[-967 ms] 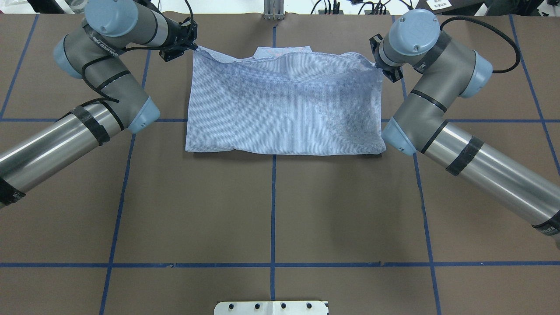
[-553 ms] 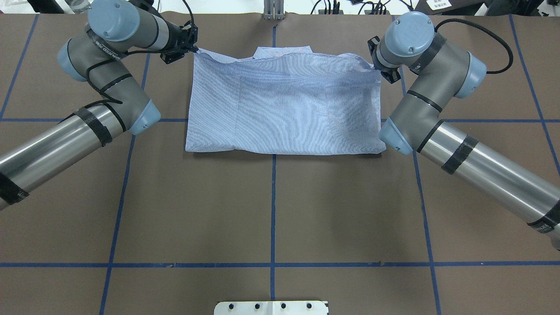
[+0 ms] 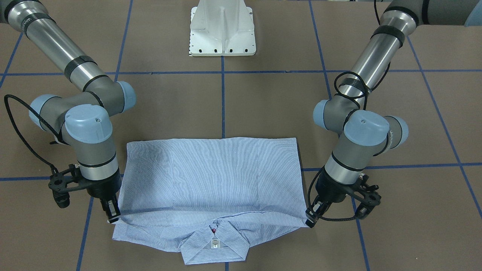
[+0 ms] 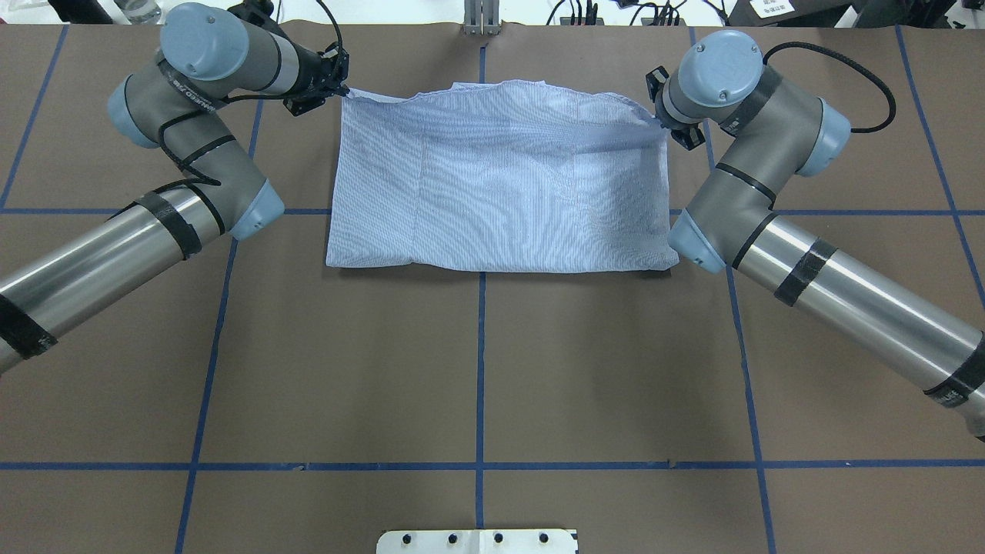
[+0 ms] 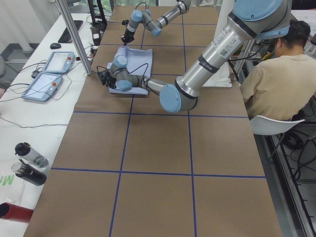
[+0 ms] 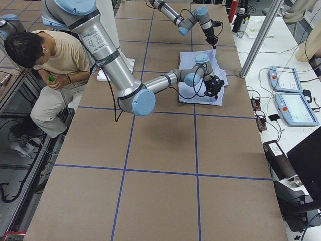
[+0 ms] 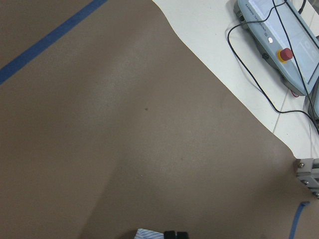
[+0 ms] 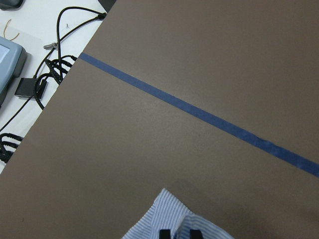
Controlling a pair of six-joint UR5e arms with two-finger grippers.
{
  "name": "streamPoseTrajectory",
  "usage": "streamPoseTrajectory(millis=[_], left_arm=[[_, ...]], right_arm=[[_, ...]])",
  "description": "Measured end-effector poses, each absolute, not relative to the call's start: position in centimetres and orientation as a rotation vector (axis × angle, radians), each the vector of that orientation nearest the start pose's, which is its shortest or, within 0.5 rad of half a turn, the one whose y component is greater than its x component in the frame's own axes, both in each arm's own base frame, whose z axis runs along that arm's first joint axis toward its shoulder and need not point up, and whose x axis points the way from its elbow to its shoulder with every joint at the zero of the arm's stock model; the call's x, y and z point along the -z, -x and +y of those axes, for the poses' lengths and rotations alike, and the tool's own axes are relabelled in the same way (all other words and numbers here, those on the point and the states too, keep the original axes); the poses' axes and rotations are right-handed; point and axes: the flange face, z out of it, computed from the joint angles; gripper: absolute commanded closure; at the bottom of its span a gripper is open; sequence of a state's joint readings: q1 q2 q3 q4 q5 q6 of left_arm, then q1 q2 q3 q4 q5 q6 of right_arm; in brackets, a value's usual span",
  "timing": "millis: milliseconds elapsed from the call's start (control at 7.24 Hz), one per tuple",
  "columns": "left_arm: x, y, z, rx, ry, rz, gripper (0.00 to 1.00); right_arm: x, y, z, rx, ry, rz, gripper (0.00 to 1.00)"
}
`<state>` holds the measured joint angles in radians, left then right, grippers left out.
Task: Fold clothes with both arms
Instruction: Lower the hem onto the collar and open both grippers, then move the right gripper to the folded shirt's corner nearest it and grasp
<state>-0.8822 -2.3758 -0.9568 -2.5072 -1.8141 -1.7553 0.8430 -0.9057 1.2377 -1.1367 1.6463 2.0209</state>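
Note:
The light blue-and-white striped shirt (image 4: 500, 185) lies on the brown table, its lower half doubled over the upper half. Its collar (image 3: 216, 244) with the small white label still sticks out past the raised edge in the front-facing view. My left gripper (image 4: 338, 91) (image 3: 310, 220) is shut on one corner of that raised edge. The other corner is pinched in my right gripper (image 4: 662, 119) (image 3: 113, 216), which is starting to open. Between them the edge hangs slightly slack just above the cloth. Each wrist view shows only a scrap of striped cloth (image 8: 169, 219) (image 7: 147, 234) at the fingertips.
The white pedestal base (image 3: 222, 30) stands at the robot's side of the table. Two teach pendants (image 5: 49, 71) and cables lie on a white bench beyond the far edge, beside an aluminium post (image 6: 261, 40). A seated person (image 5: 276, 74) is behind the robot. Bottles (image 5: 29, 163) stand on the bench.
Both grippers have lowered the raised shirt edge slightly. In the overhead view that edge now covers the collar, which showed before.

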Motion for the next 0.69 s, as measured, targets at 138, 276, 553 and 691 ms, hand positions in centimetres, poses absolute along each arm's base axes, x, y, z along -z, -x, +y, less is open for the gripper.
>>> streamPoseTrajectory(millis=[138,276,553,691], left_arm=[[-33.5,-43.8,-70.7,0.804,-0.21,1.158,0.56],[-33.7,-43.8,-71.0,0.797,-0.238,1.147,0.56],[-33.8,-43.4,-71.4,0.78,-0.273,1.133,0.55],[-33.4,-43.1,-71.5,0.774,-0.283,1.137,0.53]], right_arm=[[-36.9,42.1,-66.3,-1.191,-0.087,-0.819,0.51],[-36.7,42.1,-66.5,-1.185,-0.091,-0.82,0.49],[-36.1,41.9,-66.5,-1.177,-0.095,-0.851,0.44],[-35.6,41.8,-65.8,-1.166,-0.095,-0.885,0.41]])
